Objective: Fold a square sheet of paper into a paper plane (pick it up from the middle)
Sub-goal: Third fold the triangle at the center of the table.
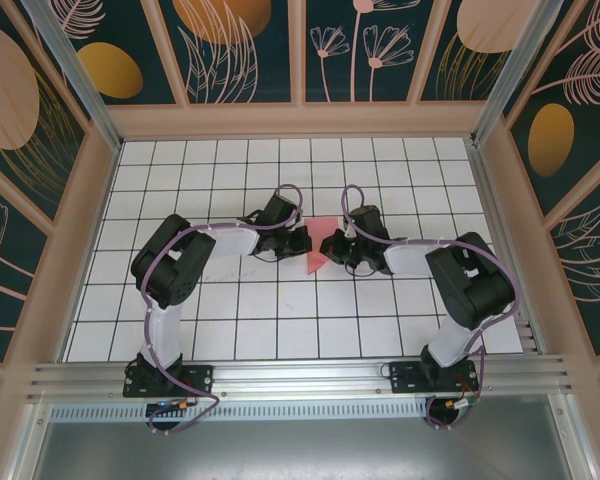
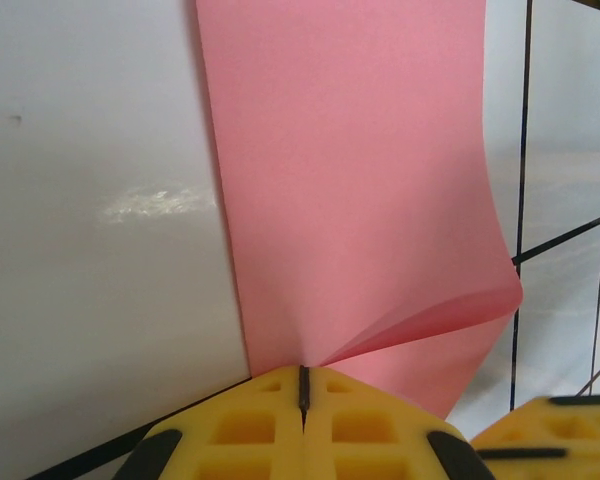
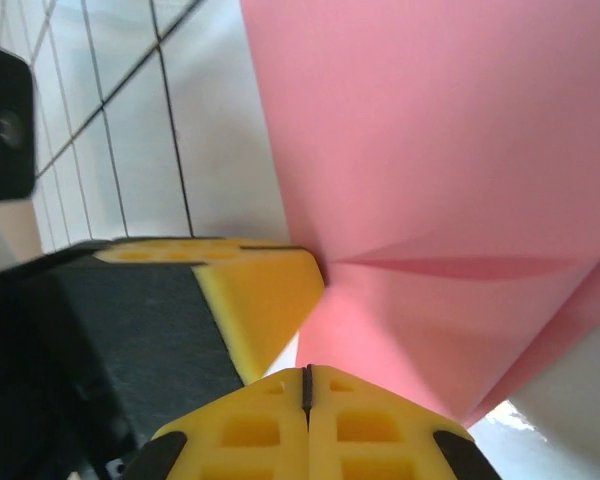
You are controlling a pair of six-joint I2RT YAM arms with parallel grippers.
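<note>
At the centre of the top view, the pink paper is held just above the gridded table, partly folded (a crease is seen in the right wrist view). The left gripper is closed on its edge, the 2 yellow pads pressed together. The right gripper is likewise clamped on the paper.

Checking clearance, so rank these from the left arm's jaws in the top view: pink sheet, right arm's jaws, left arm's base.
1. Pink sheet, pinched in the left arm's jaws.
2. Right arm's jaws, just across the sheet.
3. Left arm's base, near edge, left.
</note>
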